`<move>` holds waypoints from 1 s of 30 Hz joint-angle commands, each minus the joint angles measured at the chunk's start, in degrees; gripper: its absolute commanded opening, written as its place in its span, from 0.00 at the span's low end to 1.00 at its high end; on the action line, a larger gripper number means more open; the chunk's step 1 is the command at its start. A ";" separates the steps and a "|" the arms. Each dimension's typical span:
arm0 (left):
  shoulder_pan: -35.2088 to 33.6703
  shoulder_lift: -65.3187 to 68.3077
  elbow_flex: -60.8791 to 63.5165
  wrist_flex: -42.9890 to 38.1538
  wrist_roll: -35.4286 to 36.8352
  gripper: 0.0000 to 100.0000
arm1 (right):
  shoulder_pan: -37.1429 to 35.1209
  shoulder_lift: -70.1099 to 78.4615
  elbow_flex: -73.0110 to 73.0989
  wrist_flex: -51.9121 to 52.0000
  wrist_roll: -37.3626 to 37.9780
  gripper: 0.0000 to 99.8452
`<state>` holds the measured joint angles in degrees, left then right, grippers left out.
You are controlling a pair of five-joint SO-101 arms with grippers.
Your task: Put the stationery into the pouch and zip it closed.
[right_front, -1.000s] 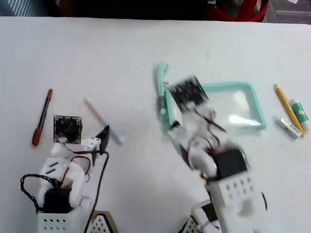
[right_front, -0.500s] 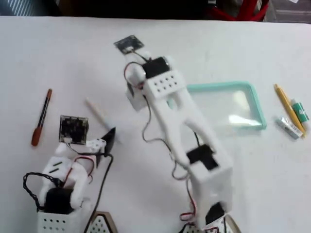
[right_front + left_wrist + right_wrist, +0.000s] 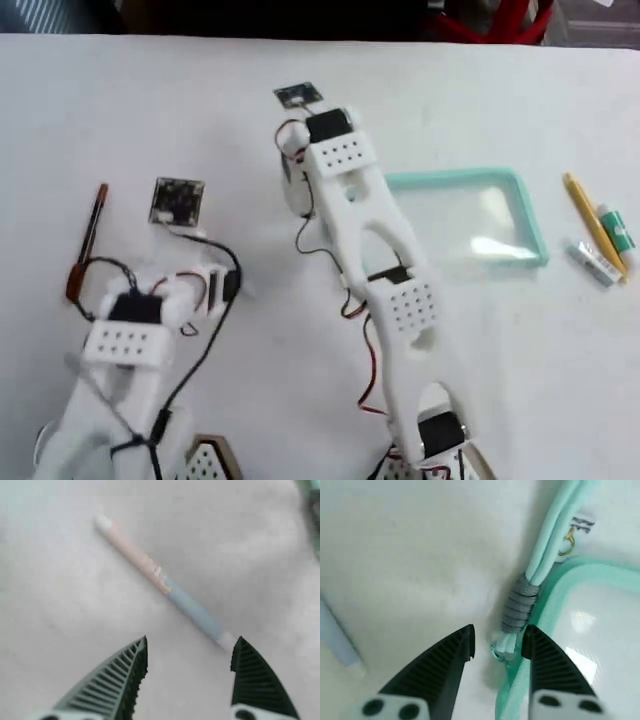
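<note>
Showing left gripper (image 3: 192, 641) open beside the pen (image 3: 160, 577), right gripper (image 3: 498, 628) open astride the strap (image 3: 520, 602) of the pouch (image 3: 470, 178), mid-frame.

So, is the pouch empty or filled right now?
Empty: the pouch shows nothing through its clear panel; the red pen, yellow pen and pastel pen lie outside.

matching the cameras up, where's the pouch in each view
high view: the pouch lies right of centre, its left end under the right arm.
right wrist view: its clear panel and strap lie by the right gripper.
left wrist view: a blurred teal patch at the edge; cannot tell if it is the pouch.
shared landmark: the teal border.
</note>
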<state>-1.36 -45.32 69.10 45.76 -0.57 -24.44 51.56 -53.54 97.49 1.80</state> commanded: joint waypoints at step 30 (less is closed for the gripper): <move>3.47 -18.33 7.21 -0.26 3.25 0.35 | 3.30 4.09 -9.49 -2.86 -0.18 0.02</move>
<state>1.45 -62.46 76.75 45.67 2.51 -21.63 59.56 -57.14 92.04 1.89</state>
